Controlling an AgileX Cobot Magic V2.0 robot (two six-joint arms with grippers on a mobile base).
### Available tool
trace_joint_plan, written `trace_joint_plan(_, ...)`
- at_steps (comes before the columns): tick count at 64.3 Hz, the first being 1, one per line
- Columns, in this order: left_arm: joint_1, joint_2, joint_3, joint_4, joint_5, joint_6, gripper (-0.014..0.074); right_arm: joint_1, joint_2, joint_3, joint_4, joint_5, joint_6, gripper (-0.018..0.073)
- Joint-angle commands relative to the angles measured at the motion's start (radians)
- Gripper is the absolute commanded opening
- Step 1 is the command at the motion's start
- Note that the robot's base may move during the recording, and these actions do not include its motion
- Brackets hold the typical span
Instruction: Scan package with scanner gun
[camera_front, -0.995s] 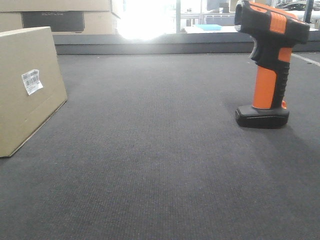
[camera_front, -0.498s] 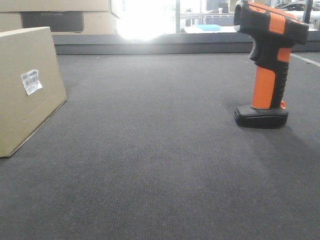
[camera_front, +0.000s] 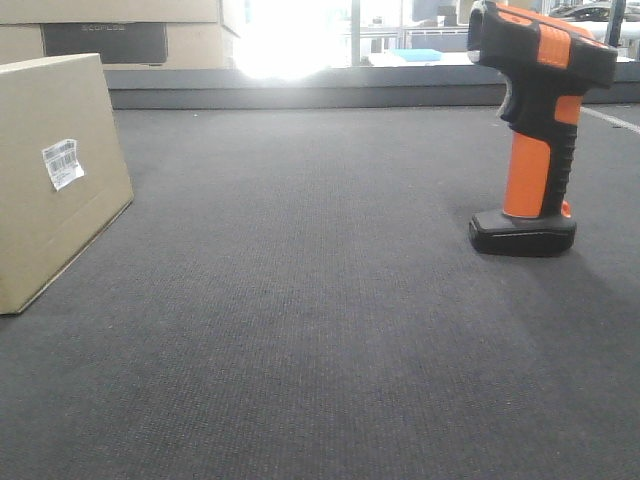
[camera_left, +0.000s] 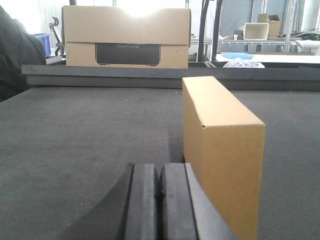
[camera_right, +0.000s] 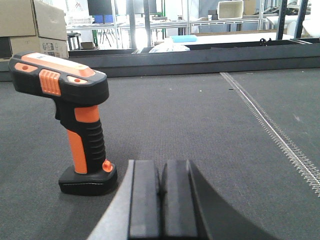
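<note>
Both grippers, left (camera_left: 159, 187) and right (camera_right: 160, 192), sit closed and empty (pads touching); you should grasp the rigid, top-heavy orange-and-black plastic scanner gun (camera_right: 75, 125) by its ribbed handle.

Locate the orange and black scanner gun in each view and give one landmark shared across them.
Front view: scanner gun stands upright at the right edge, on the dark mat.
Left wrist view: not in it; only the cardboard package shows.
Right wrist view: at left, upright, beside the shut right gripper.
Shared landmark: the dark mat; the package also appears front left.
</note>
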Motion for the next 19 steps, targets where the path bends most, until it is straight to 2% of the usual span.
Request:
trace_joint_plan(1, -0.001, -0.006, -0.002, -0.004, -0.015, -0.002, -0.0111, 0.000, -0.004, 0.001, 0.001, -0.020, -0.007, -0.0163)
trace_joint_plan(19, -0.001, -0.006, -0.002, -0.004, -0.015, -0.002, -0.0111, 0.000, -0.004, 0.001, 0.001, -0.020, -0.007, -0.0163)
